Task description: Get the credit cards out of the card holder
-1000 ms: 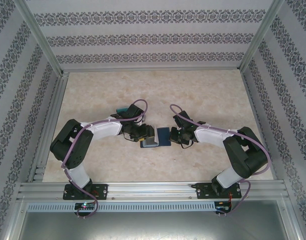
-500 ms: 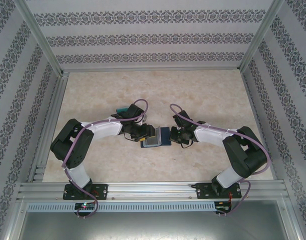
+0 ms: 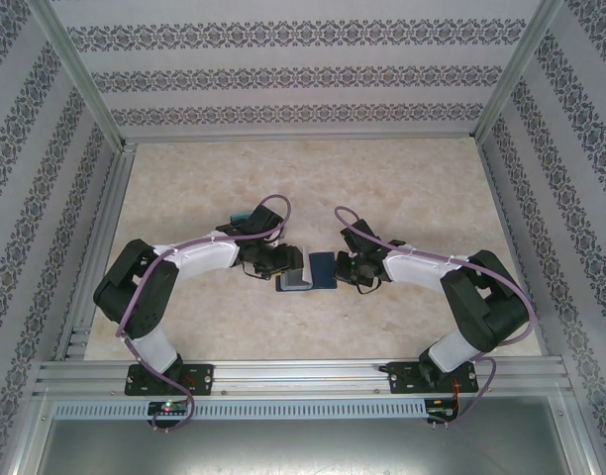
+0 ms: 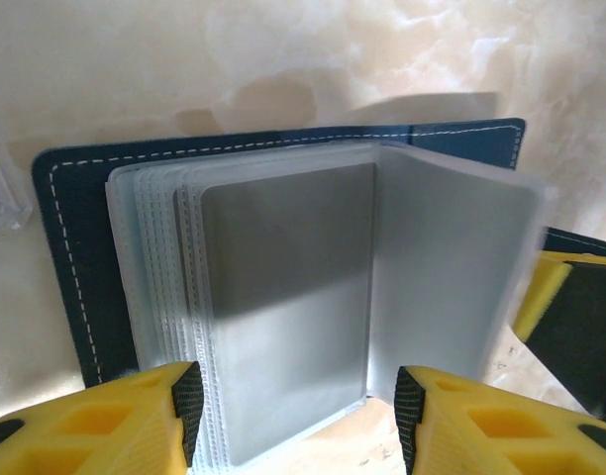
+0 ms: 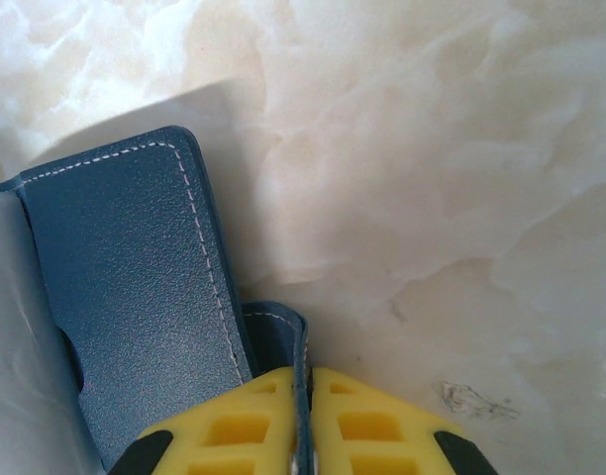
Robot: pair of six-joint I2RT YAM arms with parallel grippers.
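Marble table (image 3: 412, 188) broad around card holder (image 3: 323, 269)

R gripper (image 5: 305, 427) at bottom edge, yellow fingertips (image 5: 234, 430) pressed together w/ almost no gap, clamped on the small navy tab (image 5: 279, 334) of the card holder (image 5: 130, 287). Holder's cover: dark blue grained leather w/ white stitching along its top and right edge, rounded corner. A grey translucent sleeve (image 5: 11, 327) shows at far left. Table (image 5: 461, 168) is pale marble-look; holder's shadow falls above it, faint scuff (image 5: 471, 399) bottom right.
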